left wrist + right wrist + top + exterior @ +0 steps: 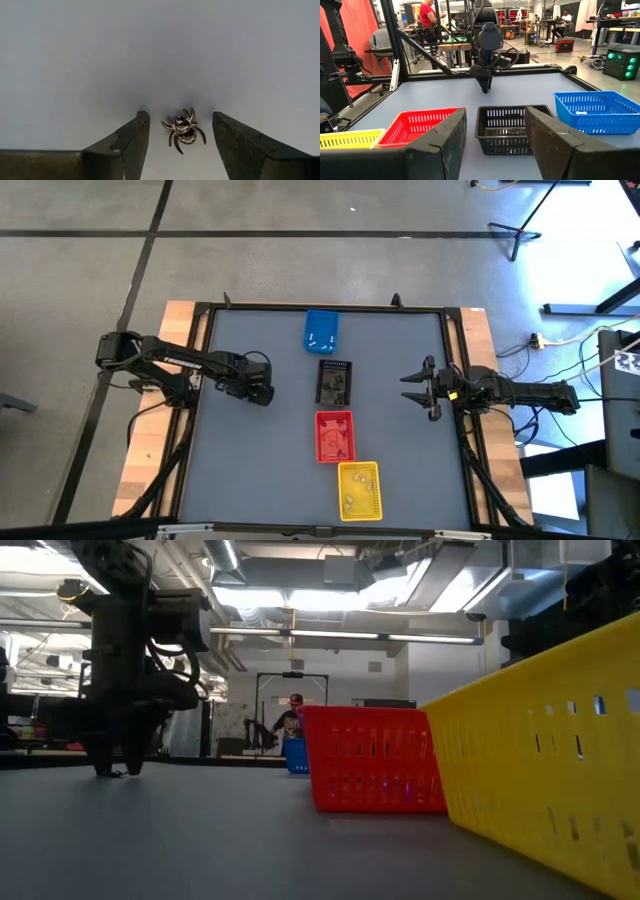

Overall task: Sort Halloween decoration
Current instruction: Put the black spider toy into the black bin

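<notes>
The grey table (250, 470) is seen from above with four trays lined down its middle: the blue tray (321, 329) farthest back, then the black tray (334, 381), the red tray (334, 436) and the yellow tray (359, 490) nearest the front edge. Small pale pieces are visible in the blue and yellow trays, and dark pieces in the black one, though their shapes cannot be made out. The left gripper (262, 393) is lowered to the tabletop on the left of the tray row, level with the black tray, and its fingertips are seen close to the surface in the low view. The right gripper (418, 390) is held above the table on the opposite side of the row, its fingers spread and nothing between them. In the left wrist view a small dark spider decoration (183, 131) lies on the bare table directly between the spread fingers (131, 140), nearer one finger than the other but touched by neither. The spider's body runs roughly along the gap rather than across it, so a plain closing of the left gripper, by far the nearer one, is judged to be what the pick calls for.
</notes>
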